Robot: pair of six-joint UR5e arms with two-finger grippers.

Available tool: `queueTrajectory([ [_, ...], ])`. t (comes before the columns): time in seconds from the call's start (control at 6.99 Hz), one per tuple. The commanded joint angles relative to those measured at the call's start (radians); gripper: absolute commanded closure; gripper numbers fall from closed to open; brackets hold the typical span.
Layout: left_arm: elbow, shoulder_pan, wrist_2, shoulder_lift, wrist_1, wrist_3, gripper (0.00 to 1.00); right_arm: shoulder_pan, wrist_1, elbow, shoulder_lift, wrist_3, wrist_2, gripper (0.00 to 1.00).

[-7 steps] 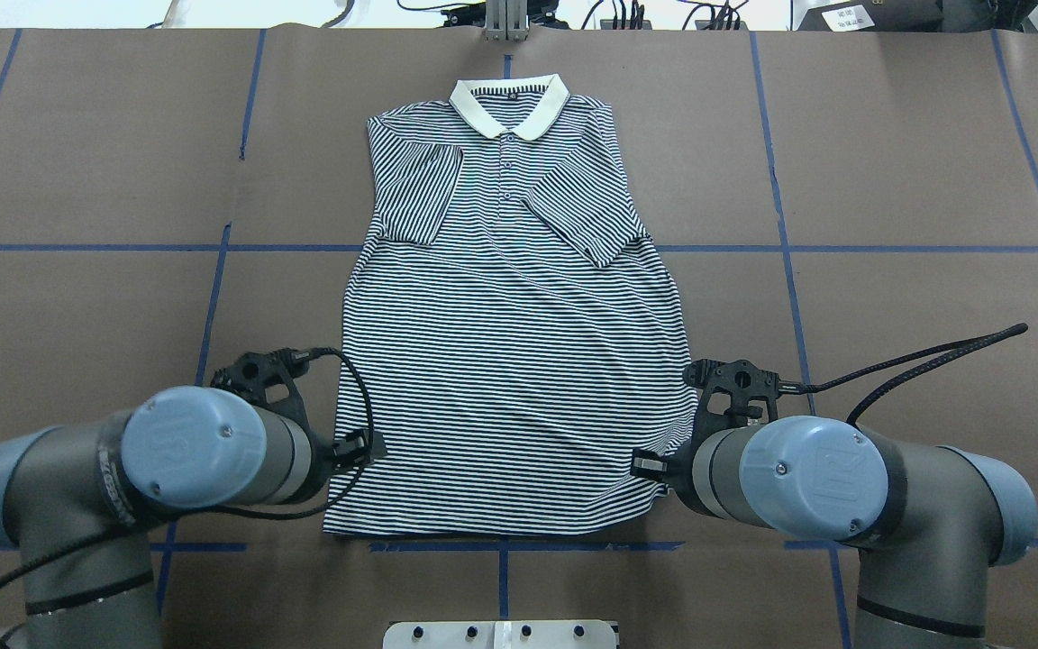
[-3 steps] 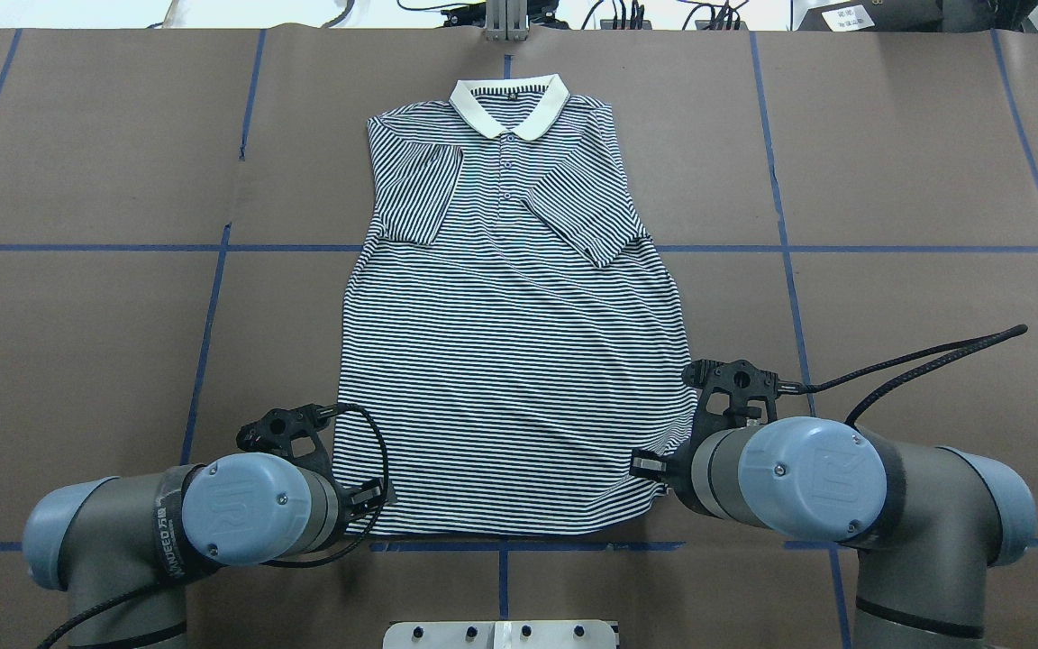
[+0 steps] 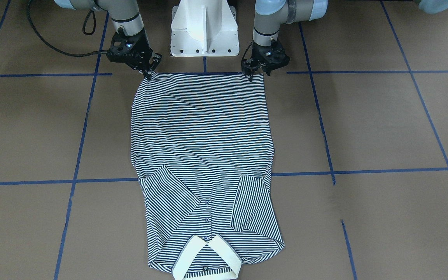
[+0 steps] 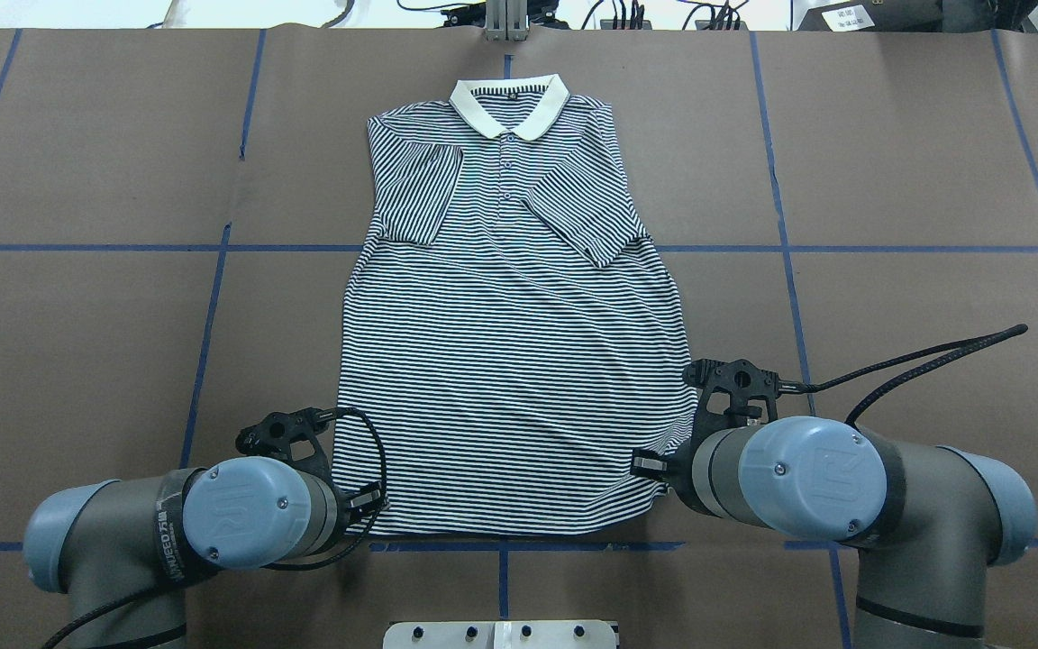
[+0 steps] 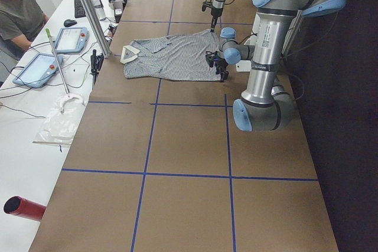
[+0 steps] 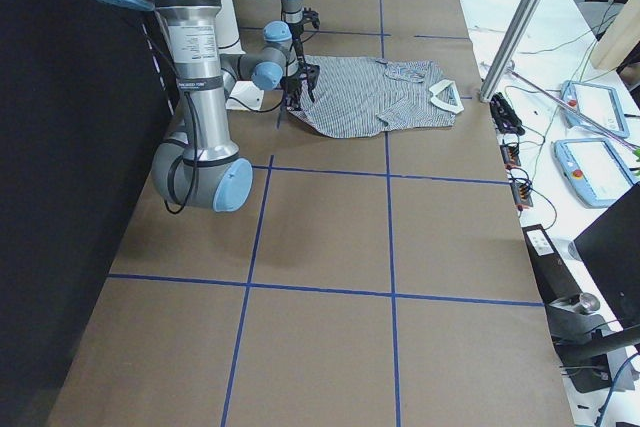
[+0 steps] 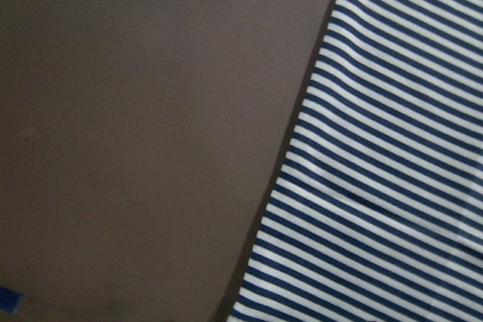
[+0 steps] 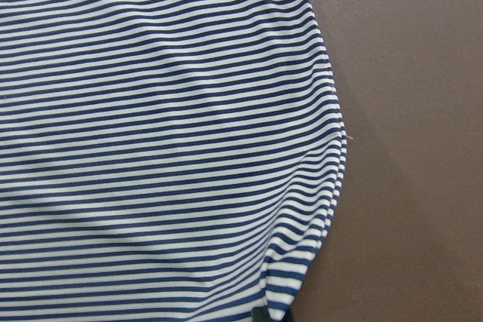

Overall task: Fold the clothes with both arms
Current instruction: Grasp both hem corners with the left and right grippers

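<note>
Jaws apart, the left gripper [image 3: 258,74] sits at the left hem corner of the polo shirt [image 4: 510,361]. The shirt lies flat mid-tabletop [image 4: 888,162], hem toward the robot's edge. The right gripper [image 3: 147,73] pinches the right hem corner, which is slightly raised.

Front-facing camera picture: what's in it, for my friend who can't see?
A navy-and-white striped polo shirt lies flat on a brown table, cream collar nearest the camera. At the top, the grey left arm and right arm have black fingers at its hem corners.
</note>
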Motion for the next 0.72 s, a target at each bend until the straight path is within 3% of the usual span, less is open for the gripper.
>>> queueTrajectory([
  [0.0, 0.006, 0.0, 0.001, 0.0, 0.0, 0.003, 0.25, 0.004, -0.002, 0.004, 0.001, 0.0, 0.003, 1.0],
  [0.14, 0.011, 0.0, 0.001, 0.0, 0.0, 0.003, 0.26, 0.004, -0.002, 0.002, 0.0, 0.0, 0.003, 1.0],
  [0.29, 0.023, 0.0, 0.001, 0.0, 0.0, 0.0, 0.38, 0.004, -0.002, 0.004, 0.0, 0.0, 0.003, 1.0],
  [0.43, 0.021, 0.0, 0.001, -0.002, 0.0, 0.0, 0.7, 0.004, -0.002, 0.004, 0.0, 0.0, 0.003, 1.0],
  [0.57, 0.012, 0.0, 0.001, -0.003, 0.0, 0.0, 0.84, 0.005, -0.002, 0.004, 0.0, 0.0, 0.003, 1.0],
])
